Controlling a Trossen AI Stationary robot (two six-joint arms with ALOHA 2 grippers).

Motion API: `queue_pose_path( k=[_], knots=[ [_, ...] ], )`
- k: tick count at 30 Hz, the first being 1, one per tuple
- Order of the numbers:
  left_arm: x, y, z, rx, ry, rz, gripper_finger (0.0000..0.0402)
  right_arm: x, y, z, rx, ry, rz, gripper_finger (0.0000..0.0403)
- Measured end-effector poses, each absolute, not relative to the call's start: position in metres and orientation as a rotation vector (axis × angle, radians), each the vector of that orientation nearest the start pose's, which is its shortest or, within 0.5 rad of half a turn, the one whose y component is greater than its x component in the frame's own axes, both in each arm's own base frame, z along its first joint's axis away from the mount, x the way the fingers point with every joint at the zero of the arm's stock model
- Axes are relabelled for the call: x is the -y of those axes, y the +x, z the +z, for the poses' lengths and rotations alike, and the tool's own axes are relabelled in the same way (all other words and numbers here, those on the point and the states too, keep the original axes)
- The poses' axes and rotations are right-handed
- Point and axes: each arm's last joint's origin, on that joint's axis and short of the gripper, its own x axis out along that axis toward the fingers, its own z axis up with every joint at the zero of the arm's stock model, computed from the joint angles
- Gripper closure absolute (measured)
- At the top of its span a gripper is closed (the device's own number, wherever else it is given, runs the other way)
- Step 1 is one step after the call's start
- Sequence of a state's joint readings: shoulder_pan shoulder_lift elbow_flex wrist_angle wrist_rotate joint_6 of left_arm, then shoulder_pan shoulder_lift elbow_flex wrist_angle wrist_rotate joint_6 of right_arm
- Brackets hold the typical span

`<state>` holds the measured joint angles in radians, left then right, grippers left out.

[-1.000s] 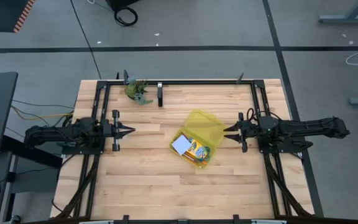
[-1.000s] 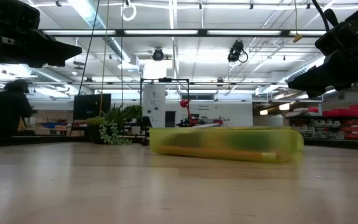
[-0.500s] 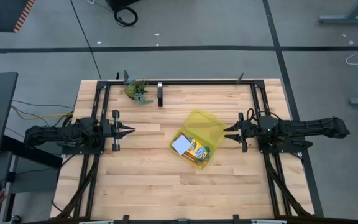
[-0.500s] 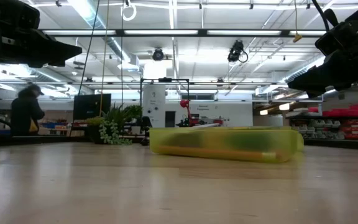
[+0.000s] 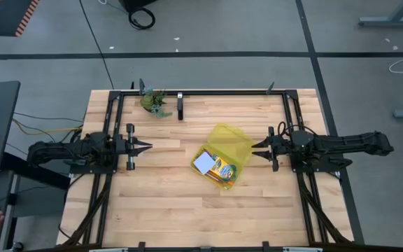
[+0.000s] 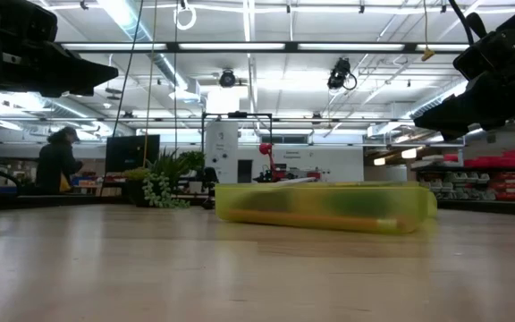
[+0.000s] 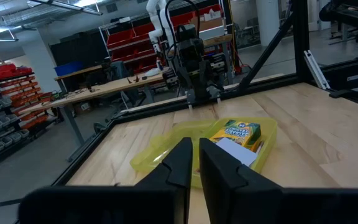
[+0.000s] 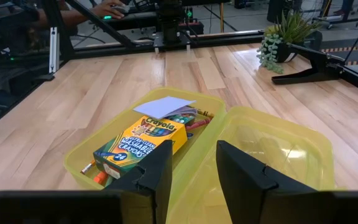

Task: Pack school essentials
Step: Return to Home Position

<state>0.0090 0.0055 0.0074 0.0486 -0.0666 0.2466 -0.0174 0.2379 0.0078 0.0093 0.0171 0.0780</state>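
Yellow translucent supply box (image 6: 320,207) lies on the wood table (image 5: 166,203), right of ctr, w/ its lid (image 5: 233,138) swung open and lying flat on the far-right side. Inside we see the crayon box (image 8: 140,146), lying flat w/ label up, and the white pad (image 8: 165,106) touching its end on the left side. An orange pencil (image 6: 329,220) shows through the near wall, low in the tray. Other small items under the crayon box are too hidden for us to name.

Left gripper (image 5: 147,145) hangs above the table well left of the supply box, pointing at it. Its fingers are drawn together w/ only a slit btwn them, holding nothing. Right gripper (image 5: 255,148) hangs just right of the lid, pointing left, fingers a little apart, also empty. Neither touches the supply box.

A small potted plant (image 5: 154,102) stands at the far edge, left of ctr. Bkgd: a person (image 6: 58,161) stands at far left, beyond the table.
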Motion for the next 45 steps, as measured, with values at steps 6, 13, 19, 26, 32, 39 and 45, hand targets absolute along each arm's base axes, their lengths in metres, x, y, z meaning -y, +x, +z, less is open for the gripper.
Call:
queue_pose_path(
  k=[6,13,19,26,32,39,45],
  knots=[
    [-0.0028,0.0974,0.1703,0.041,0.245,0.082,0.0369,0.0024,0.11,0.1471,-0.219,0.078,-0.043,0.0272],
    [-0.0028,0.0974,0.1703,0.041,0.245,0.081,0.0371,0.0024,0.11,0.1471,-0.219,0.078,-0.043,0.0272],
    [-0.0028,0.0974,0.1703,0.041,0.245,0.081,0.0361,0.0024,0.11,0.1471,-0.219,0.078,-0.043,0.0272],
    [-0.0028,0.0974,0.1703,0.041,0.245,0.081,0.0369,0.0024,0.11,0.1471,-0.219,0.078,-0.043,0.0272],
    [-0.0028,0.0974,0.1703,0.041,0.245,0.081,0.0372,0.0024,0.11,0.1471,-0.219,0.078,-0.043,0.0272],
    [-0.0028,0.0974,0.1703,0.041,0.245,0.081,0.0361,0.0024,0.11,0.1471,-0.219,0.078,-0.043,0.0272],
    [-0.0028,0.0974,0.1703,0.041,0.245,0.082,0.0368,0.0024,0.11,0.1471,-0.219,0.078,-0.043,0.0272]
  ],
)
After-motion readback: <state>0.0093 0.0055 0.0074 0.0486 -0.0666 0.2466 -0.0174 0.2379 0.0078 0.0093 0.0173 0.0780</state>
